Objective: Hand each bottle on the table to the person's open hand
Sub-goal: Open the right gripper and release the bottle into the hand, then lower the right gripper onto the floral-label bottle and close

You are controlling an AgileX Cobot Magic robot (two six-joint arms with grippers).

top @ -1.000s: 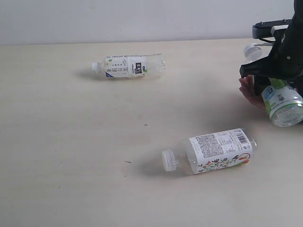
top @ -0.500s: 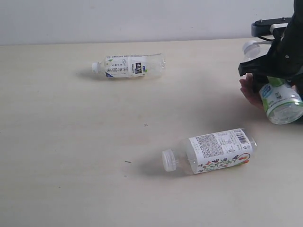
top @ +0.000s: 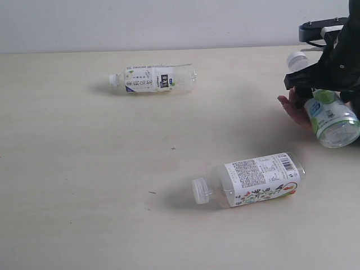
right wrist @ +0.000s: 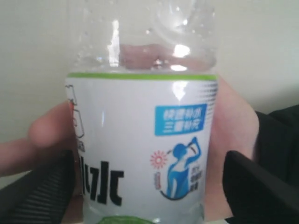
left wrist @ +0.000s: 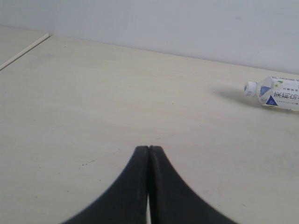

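Left claw (left wrist: 148, 156), tips together, hangs over open table (top: 67, 169). White-label bottle (top: 153, 78) lies near the far edge and floral bottle (top: 250, 180) nearer, both caps leftward. At the right edge, right claw (top: 318, 93) releases green-label bottle (top: 331, 117), cap tilted up and leftward, against the hand (top: 292, 107).

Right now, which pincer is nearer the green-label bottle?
Right. The right pincer is letting go of the bottle at the hand; the left pincer, shut, hangs over the table far from it.

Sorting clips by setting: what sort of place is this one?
Probably a robot lab bench: a plain beige table against a blank wall, and the right gripper releasing a green-label bottle at a person's hand.
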